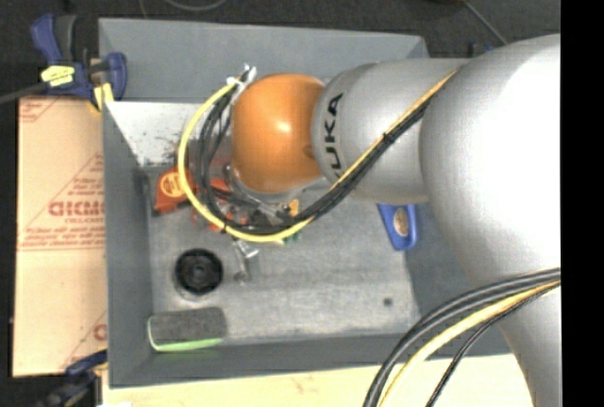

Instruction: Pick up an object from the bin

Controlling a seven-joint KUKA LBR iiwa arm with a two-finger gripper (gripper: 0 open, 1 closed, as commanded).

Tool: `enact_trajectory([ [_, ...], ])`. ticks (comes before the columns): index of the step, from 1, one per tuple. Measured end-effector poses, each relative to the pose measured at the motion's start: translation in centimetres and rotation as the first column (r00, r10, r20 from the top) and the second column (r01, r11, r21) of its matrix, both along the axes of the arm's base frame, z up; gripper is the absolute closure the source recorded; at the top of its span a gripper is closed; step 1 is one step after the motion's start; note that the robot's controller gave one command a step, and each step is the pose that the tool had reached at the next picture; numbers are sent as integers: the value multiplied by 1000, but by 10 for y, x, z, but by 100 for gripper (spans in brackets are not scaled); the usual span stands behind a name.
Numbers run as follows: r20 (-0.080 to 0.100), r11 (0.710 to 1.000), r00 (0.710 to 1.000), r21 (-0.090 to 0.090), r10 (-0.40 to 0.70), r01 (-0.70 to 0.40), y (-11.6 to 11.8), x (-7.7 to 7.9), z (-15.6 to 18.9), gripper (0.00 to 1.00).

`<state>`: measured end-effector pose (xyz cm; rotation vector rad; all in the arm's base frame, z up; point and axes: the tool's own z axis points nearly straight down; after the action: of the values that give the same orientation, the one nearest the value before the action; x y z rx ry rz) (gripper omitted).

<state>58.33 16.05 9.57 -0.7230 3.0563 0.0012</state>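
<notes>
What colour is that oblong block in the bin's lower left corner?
The block is grey above, green below; camera view.

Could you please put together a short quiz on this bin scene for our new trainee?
1. True or false: the sponge lies in the lower-left corner of the bin, as the view shows it.
2. Which thing lies nearest the gripper? A: the black disc. B: the blue tool. C: the sponge.
3. Fill in: the small thing by the bin's left wall, above the black disc in the view, is coloured ___.

Key: 1 true; 2 A; 3 orange.
</notes>
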Motion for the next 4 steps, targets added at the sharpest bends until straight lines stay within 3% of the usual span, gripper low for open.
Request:
enact_trajectory([
  [1, 6, 977, 977, 3, -212, 212, 1, -11, 1, 0],
  [2, 2, 1000, 1000, -1, -5, 5, 13, -30, -13, 0],
  [3, 0, 996, 996, 0, 90, -90, 32, -37, -25, 100],
  [4, 0, 996, 996, 1, 89, -89, 32, -37, -25, 100],
])
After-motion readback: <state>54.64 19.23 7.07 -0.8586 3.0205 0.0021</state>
